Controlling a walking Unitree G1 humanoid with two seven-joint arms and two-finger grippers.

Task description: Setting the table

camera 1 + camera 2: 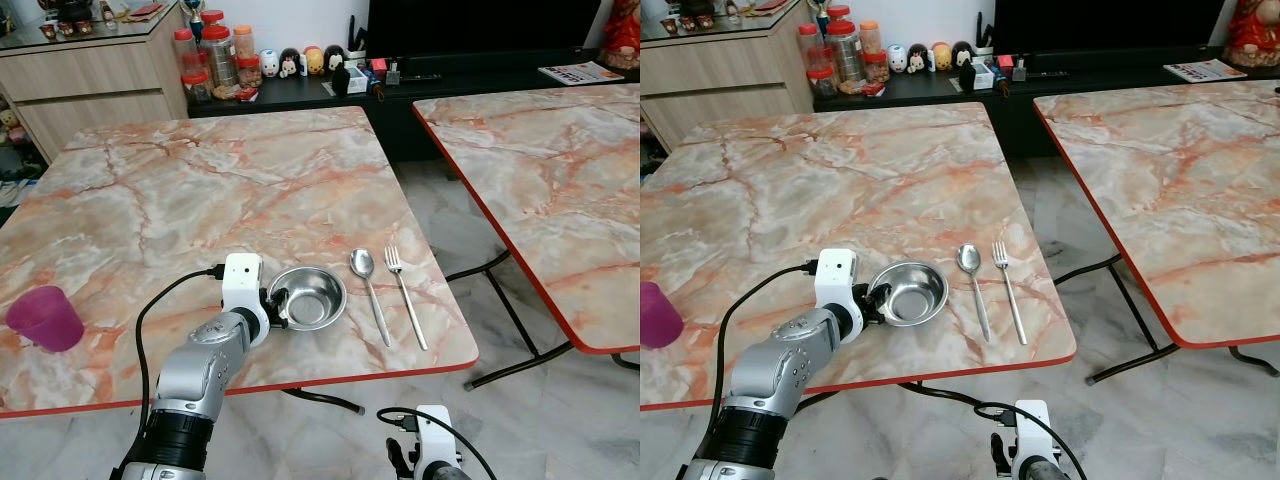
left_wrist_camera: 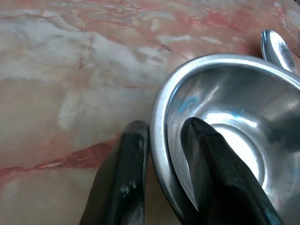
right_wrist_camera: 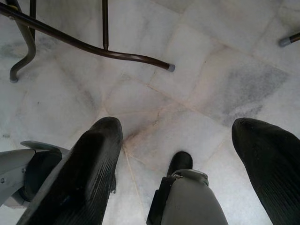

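Cup (image 1: 45, 318), purple, sits far left near the table's front edge, about 9 o'clock from the bowl (image 1: 308, 297) and well apart from it. Left gripper (image 1: 276, 303) pinches the steel bowl's left rim, one finger (image 2: 119, 178) outside the wall, the other inside. Spoon (image 1: 366, 280) lies just beside the bowl at 3 o'clock, fork (image 1: 403, 292) next beyond it, both parallel, handles toward the front edge. Judgement: bowl looks placed; best to part the fingers gently and lift straight off so the light bowl does not skid into the spoon. Right gripper (image 3: 183, 154) hangs low over the floor (image 3: 225, 70), fingers spread wide. Marble-pattern table (image 1: 200, 170) has a red edge; second matching table (image 1: 560, 170) stands at 2 o'clock. Jars (image 1: 215, 55) and figurines line a dark shelf at 12 o'clock.
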